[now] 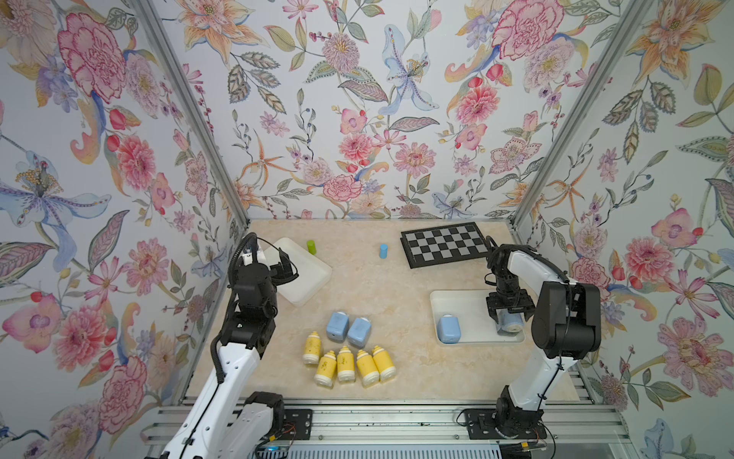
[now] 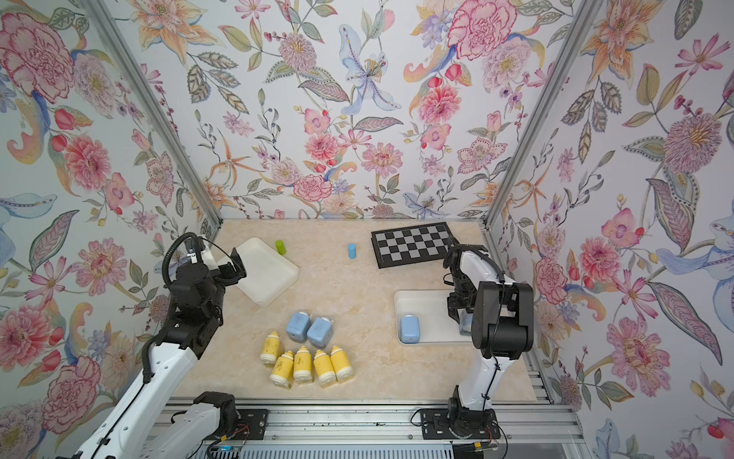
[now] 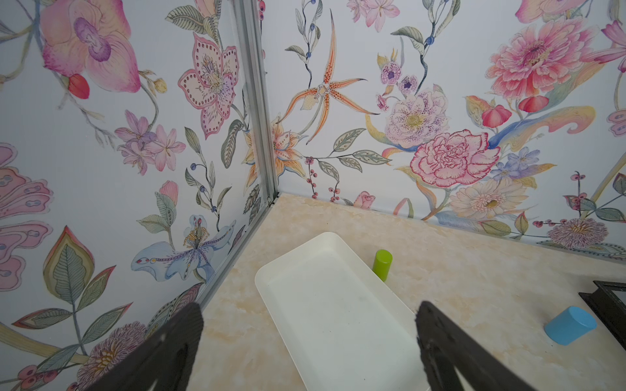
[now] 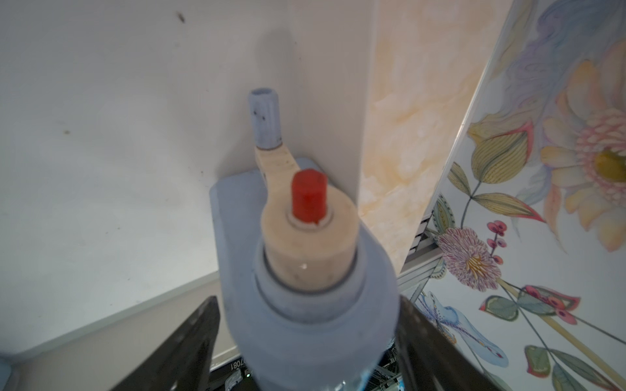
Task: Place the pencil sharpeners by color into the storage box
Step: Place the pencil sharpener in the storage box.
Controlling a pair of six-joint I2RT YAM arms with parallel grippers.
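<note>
Right tray (image 1: 437,296): two pale-blue sharpeners (image 1: 449,329), the right-hand sharpener (image 1: 512,326) between the right gripper (image 4: 308,301) jaws (pinched or freed, cannot tell); blues evidently collect here. Left gripper (image 3: 310,308) hovers spread wide over the left tray (image 3: 261,281), likely meant for the five yellow sharpeners (image 1: 345,363) lying near-centre.

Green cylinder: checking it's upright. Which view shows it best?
Left wrist view: the green cylinder looks large and upright beside the white tray. Both top views show it tiny; the right wrist view lacks it.
</note>
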